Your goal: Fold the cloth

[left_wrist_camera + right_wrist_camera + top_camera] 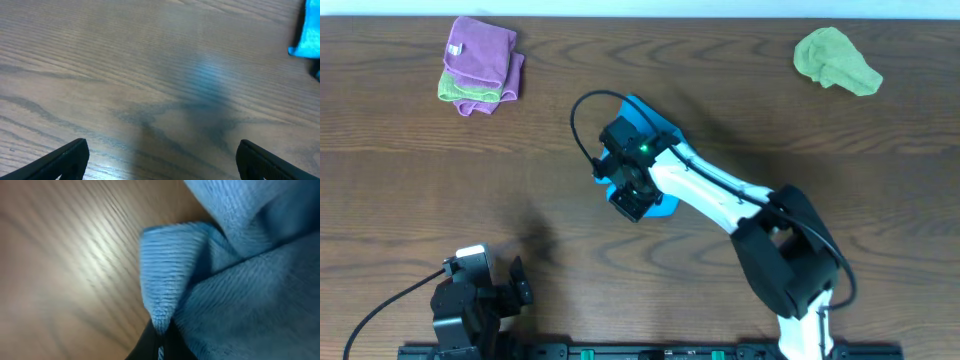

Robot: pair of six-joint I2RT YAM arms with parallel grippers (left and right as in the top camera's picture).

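Observation:
A blue cloth (655, 125) lies bunched in the middle of the table, mostly hidden under my right arm in the overhead view. My right gripper (630, 197) is shut on a pinched fold of the blue cloth (165, 280), which fills the right half of the right wrist view. The cloth's corner also shows at the right edge of the left wrist view (306, 35). My left gripper (160, 157) is open and empty, low over bare wood at the table's front left (480, 290).
A folded purple cloth on a green one (480, 65) sits at the back left. A crumpled green cloth (835, 60) lies at the back right. A black cable (585, 125) loops beside the right wrist.

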